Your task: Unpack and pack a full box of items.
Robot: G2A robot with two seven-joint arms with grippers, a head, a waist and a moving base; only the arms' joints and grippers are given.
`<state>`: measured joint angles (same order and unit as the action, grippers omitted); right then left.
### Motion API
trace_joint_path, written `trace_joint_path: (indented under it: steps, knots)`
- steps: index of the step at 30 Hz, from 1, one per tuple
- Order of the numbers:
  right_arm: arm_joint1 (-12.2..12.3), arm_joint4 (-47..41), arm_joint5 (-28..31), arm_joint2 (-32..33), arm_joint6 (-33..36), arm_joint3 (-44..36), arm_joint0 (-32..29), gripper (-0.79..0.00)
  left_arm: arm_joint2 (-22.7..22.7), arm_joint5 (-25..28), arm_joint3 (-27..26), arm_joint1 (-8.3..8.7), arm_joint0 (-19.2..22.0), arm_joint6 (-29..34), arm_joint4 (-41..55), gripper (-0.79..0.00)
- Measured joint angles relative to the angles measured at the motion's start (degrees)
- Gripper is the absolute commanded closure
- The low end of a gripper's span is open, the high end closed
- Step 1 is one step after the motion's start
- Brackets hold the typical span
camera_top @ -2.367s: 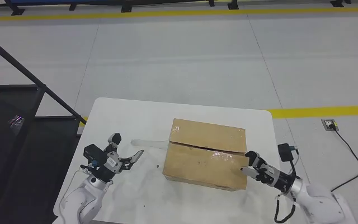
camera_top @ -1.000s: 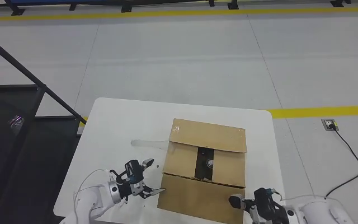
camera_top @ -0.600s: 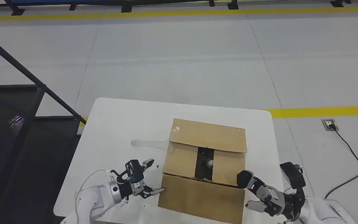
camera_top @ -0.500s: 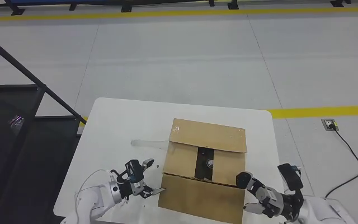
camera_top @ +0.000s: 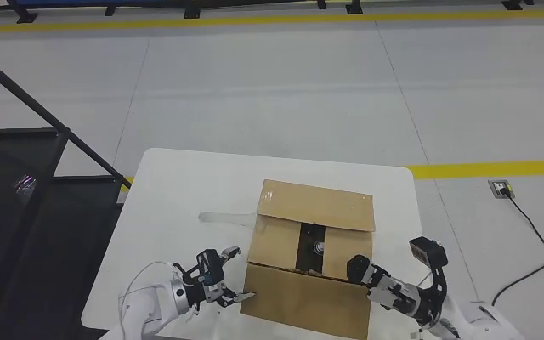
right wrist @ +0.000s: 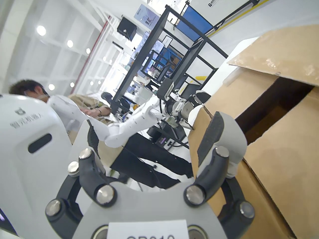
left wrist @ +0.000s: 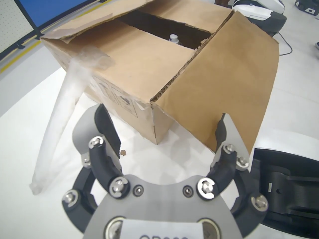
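- The box (camera_top: 314,246) sits on the white table (camera_top: 187,187), nearer the robot's right side.
- Its near flap (camera_top: 306,302) is folded out and hangs down toward the robot. The far flap lies almost flat.
- Two inner flaps cover most of the top. In the dark gap between them I can see a small bottle cap (left wrist: 173,37).
- A loose strip of clear tape (left wrist: 62,115) hangs from the middle of the box's left top edge down onto the table.
- I think the step is opening the box. Nothing has been taken out yet.
- Next, the inner flaps need to be pushed aside so the things inside can be reached. That calls for a soft touch, as the card is already torn at the edges.
- The left gripper (left wrist: 163,115) is wide open and holds nothing. It sits low by the near left corner of the box, with one finger close to the hanging flap's edge. I cannot tell if it touches.
- The right gripper (right wrist: 152,125) is open too and holds nothing. One finger (right wrist: 216,130) is right at the near right corner of the box.
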<state>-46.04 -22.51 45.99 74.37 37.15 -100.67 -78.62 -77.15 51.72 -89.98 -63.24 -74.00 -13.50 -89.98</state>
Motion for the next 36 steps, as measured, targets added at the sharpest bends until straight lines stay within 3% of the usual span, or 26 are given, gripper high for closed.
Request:
trace_joint_path:
  steps: [10,13,20,29,36]
  knots:
    - [-0.1,-1.8,-1.2,-0.2,0.1,0.1,0.5,-0.785,0.2,0.4,0.0,0.03,0.0,-0.1,-0.3,-0.785]
    - [-0.5,-3.0,-5.8,-1.7,-0.8,-0.4,1.1,-0.785,1.0,-0.5,-0.9,0.03,-0.5,0.7,-0.8,-0.785]
    - [-1.3,-8.4,-14.4,-4.0,3.9,2.8,5.2,-0.785,2.2,-2.4,-1.1,0.23,-0.8,0.3,-2.4,-0.785]
    - [-2.4,-9.0,-27.1,-5.0,-0.5,6.7,9.3,-0.785,2.1,-2.8,-0.4,0.68,-0.7,-1.7,-2.6,-0.785]
    - [-3.5,-6.6,-29.2,-5.6,-7.0,8.7,11.4,-0.785,2.1,-2.9,-0.2,1.02,-0.8,-2.5,-2.7,-0.785]
